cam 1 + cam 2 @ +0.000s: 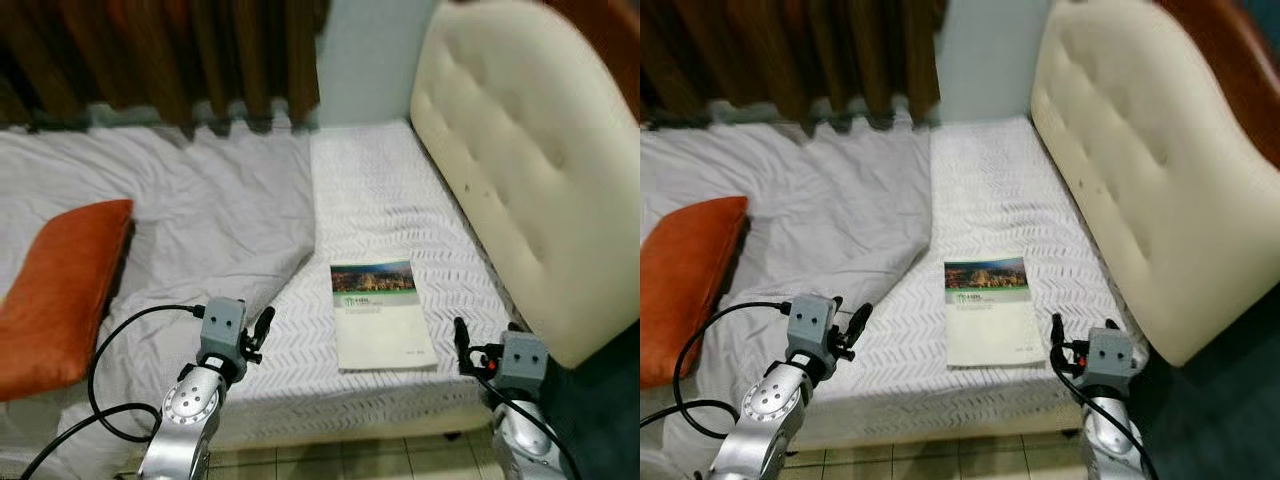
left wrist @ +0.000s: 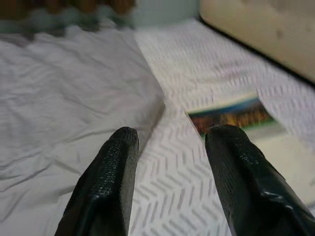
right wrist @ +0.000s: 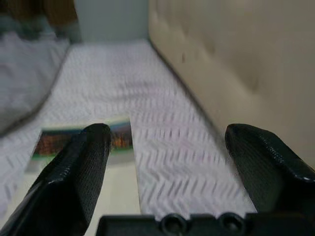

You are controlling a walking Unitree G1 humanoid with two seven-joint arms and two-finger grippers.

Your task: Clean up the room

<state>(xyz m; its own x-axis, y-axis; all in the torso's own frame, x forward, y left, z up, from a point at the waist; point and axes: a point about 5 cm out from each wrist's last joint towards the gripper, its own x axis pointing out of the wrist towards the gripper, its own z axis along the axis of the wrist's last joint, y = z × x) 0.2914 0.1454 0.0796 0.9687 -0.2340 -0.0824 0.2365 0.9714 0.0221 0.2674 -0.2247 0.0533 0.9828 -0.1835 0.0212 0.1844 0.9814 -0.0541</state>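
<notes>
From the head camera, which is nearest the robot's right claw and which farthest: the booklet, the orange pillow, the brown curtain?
Measured from the right gripper:
1. Booklet, just to its left on the bed.
2. Brown curtain, far back behind the bed.
3. Orange pillow, at the far left; close to the curtain's distance, hard to call.

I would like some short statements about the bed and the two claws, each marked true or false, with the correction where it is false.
1. A booklet lies flat on the bare mattress. True.
2. The left claw is shut on the booklet. False: it is open and holds nothing, above the mattress to the left of the booklet.
3. An orange pillow lies on the grey sheet, on the robot's left. True.
4. The right claw is shut. False: its fingers stand wide apart and empty, near the bed's edge.
5. The booklet leans upright against the cream headboard. False: it lies flat, apart from the headboard.
</notes>
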